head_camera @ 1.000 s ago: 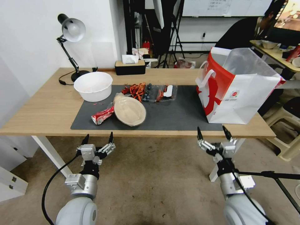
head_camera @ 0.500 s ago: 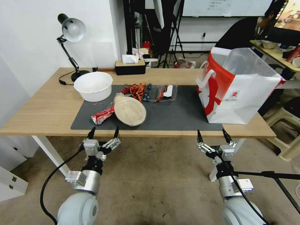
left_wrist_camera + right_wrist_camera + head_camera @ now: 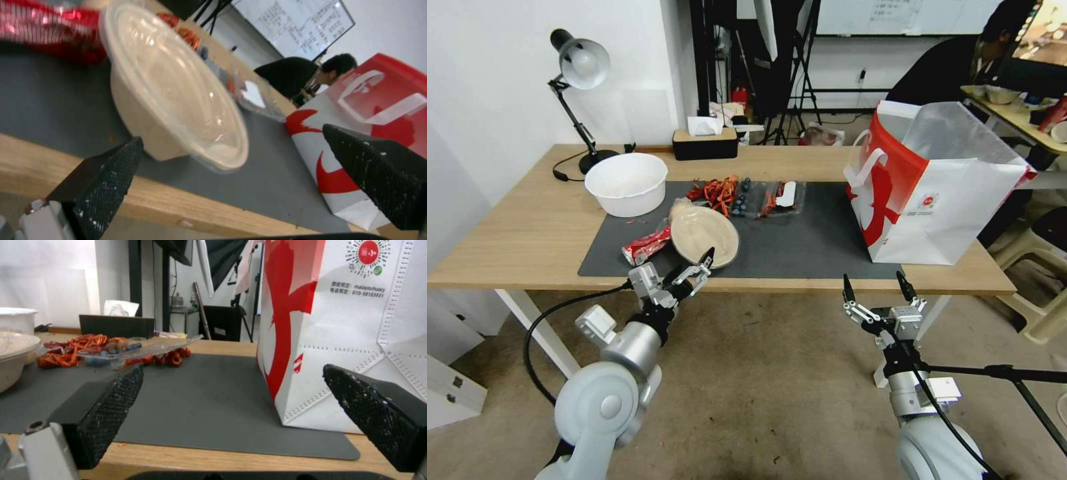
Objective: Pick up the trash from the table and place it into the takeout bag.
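Left gripper (image 3: 690,270) sits at the near edge of the tabletop (image 3: 527,233), fingers spread wide w/ nothing between them, aimed at the beige paper bowl (image 3: 704,237). One fingertip overlaps the bowl's near rim in the head view; contact can't be confirmed. Left wrist view puts the bowl (image 3: 173,96) just ahead of the spread fingers, tilted, w/ a clear lid on top.

Right gripper (image 3: 875,293) hovers above tabletop height, just off the near edge, in front of the takeout bag (image 3: 934,193), fingers likewise apart and empty. Idle.

Trash position: bowl lies on the grey mat (image 3: 800,247), leaning on the crushed red wrapper (image 3: 644,248) and touching the tan ball in clear wrap (image 3: 679,210) behind it. Bag stands upright at the right end of the mat, mouth open, well apart from the bowl.

Assessment, step in hand: approach to grasp the bowl.
- Rim is thin and the lid is slick; recommend one finger over the rim and one under, not a squeeze across the body.
- Bowl is tilted, so match the wrist angle before closing.
- Wrapper touches the bowl; lifting may drag it. Lift straight up, slowly.
- Red shreds and blueberries (image 3: 730,193) lie near; keep clear.
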`<state>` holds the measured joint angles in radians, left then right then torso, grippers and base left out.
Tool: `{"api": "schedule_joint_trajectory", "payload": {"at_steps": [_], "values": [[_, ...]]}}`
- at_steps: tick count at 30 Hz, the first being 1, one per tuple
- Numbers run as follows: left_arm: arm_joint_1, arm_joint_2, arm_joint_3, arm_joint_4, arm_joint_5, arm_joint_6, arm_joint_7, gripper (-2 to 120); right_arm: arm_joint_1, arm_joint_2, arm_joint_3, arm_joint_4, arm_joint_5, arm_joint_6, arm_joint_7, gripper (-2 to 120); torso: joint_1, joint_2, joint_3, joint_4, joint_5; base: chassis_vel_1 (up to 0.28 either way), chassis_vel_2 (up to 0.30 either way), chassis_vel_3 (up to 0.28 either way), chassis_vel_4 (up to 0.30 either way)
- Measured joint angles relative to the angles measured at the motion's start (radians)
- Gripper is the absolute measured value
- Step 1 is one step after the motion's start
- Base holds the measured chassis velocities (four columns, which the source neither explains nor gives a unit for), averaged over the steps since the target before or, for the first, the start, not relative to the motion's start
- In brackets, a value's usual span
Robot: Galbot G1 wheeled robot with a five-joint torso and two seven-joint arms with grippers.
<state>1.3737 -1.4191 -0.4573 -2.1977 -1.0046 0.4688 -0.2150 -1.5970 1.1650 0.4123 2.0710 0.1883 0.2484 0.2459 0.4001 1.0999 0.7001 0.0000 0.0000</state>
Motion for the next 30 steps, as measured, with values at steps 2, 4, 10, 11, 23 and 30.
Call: {"api": "schedule_joint_trajectory", "payload": {"at_steps": [2, 4, 10, 11, 23, 30], "values": [[-0.008, 0.002, 0.003, 0.01, -0.008, 0.001, -0.005, 100, -0.001, 0.001, 0.0, 0.0, -0.001, 0.0, 0.0, 100, 0.0, 0.0, 0.0, 0.0, -0.0002, 0.0, 0.0, 0.0, 0.0], [-0.02, 0.006, 0.007, 0.024, -0.022, 0.001, -0.011, 100, -0.002, 0.003, 0.0, 0.0, -0.003, 0.0, 0.001, 100, 0.0, 0.0, 0.0, 0.0, 0.0, 0.0, 0.0, 0.0, 0.0], [-0.063, 0.021, 0.019, 0.075, -0.038, -0.002, -0.023, 99, -0.019, 0.01, 0.002, 0.0, -0.01, 0.006, 0.003, 100, 0.0, 0.0, 0.0, 0.0, 0.0, 0.0, 0.0, 0.0, 0.0], [-0.063, 0.021, 0.019, 0.075, -0.038, -0.002, -0.023, 99, -0.019, 0.01, 0.002, 0.0, -0.01, 0.006, 0.003, 100, 0.0, 0.0, 0.0, 0.0, 0.0, 0.0, 0.0, 0.0, 0.0], [-0.106, 0.044, 0.042, 0.116, -0.043, -0.009, -0.037, 70, -0.028, 0.019, 0.009, -0.001, -0.018, 0.013, 0.007, 100, 0.0, 0.0, 0.0, 0.0, 0.0, 0.0, 0.0, 0.0, 0.0], [-0.116, 0.058, 0.044, 0.129, -0.039, -0.008, -0.038, 46, -0.029, 0.022, 0.009, -0.001, -0.024, 0.013, 0.008, 99, 0.0, 0.0, 0.0, 0.0, -0.0001, 0.0, 0.0, 0.0, 0.0]]}}
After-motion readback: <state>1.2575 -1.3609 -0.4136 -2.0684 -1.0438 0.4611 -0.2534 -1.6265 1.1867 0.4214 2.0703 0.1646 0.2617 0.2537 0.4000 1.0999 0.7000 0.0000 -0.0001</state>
